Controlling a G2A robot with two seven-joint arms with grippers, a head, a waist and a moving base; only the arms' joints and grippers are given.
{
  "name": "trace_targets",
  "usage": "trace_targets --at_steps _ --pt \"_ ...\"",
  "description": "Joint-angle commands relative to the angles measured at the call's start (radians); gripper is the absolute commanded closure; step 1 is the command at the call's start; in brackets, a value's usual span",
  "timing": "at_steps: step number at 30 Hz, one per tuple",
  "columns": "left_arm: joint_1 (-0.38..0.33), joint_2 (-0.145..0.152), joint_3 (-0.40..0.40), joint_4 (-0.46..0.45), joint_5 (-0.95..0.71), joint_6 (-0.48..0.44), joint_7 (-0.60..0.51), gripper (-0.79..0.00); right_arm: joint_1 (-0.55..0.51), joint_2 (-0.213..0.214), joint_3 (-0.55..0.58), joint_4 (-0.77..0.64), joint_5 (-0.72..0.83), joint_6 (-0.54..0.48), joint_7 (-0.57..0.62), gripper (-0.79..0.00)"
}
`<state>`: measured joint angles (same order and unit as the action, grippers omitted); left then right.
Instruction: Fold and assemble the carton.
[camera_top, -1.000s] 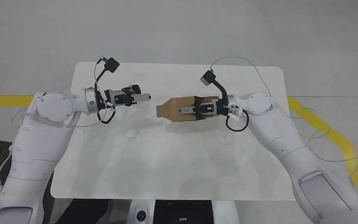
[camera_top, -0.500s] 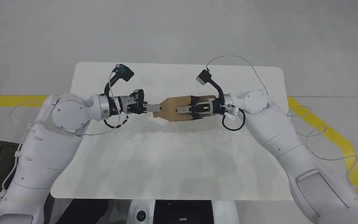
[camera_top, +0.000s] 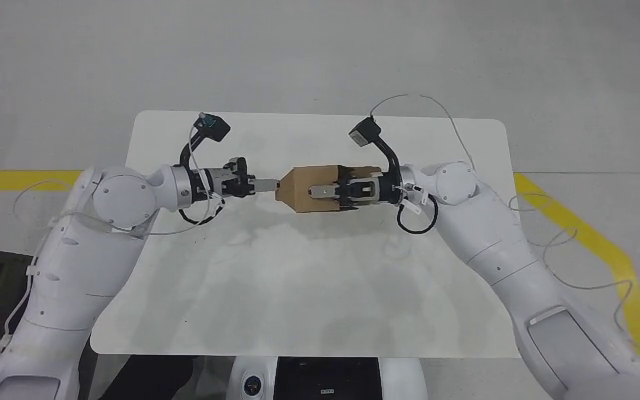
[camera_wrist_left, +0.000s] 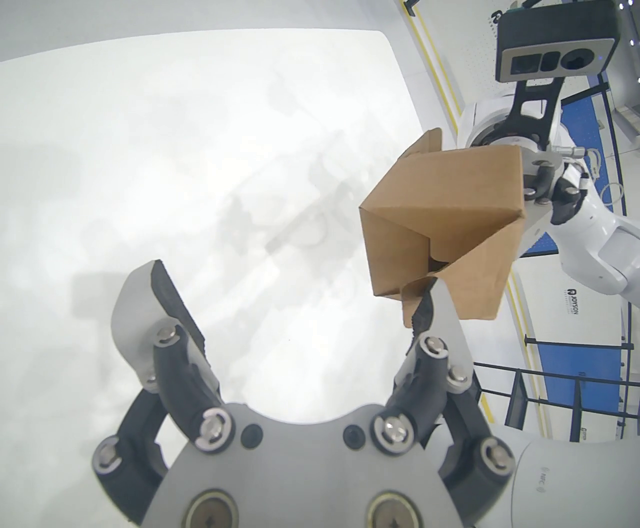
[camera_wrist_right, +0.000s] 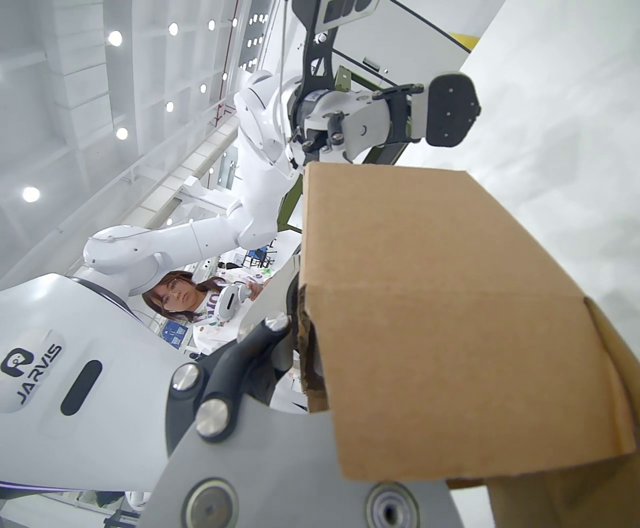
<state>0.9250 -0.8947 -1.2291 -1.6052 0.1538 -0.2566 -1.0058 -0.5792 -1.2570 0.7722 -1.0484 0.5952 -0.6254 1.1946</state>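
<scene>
The right gripper (camera_top: 338, 190) clamps the carton (camera_top: 308, 187) above the table's (camera_top: 300, 300) middle, steadying it so the left gripper (camera_wrist_left: 297, 290), fingers apart, can press one fingertip (camera_wrist_left: 442, 320) against its left-end flap (camera_wrist_left: 412, 302).

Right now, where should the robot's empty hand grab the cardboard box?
Probably the loose flap at the free end of the carton, coming straight in from the robot's left. The right gripper clamps the other end, and the open left gripper faces that half-folded end, one finger beside the flap.
</scene>
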Motion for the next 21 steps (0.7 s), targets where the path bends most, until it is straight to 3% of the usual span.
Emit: trace_targets --at_steps 1,21 --pt "-0.003 0.000 0.001 0.006 -0.009 -0.003 -0.002 -0.785 0.001 -0.003 -0.001 -0.002 0.001 -0.002 -0.002 0.000" --pt "0.001 -0.005 0.004 0.042 -0.176 -0.059 -0.022 -0.785 -0.008 -0.026 -0.017 -0.025 0.062 -0.043 -0.043 0.000"
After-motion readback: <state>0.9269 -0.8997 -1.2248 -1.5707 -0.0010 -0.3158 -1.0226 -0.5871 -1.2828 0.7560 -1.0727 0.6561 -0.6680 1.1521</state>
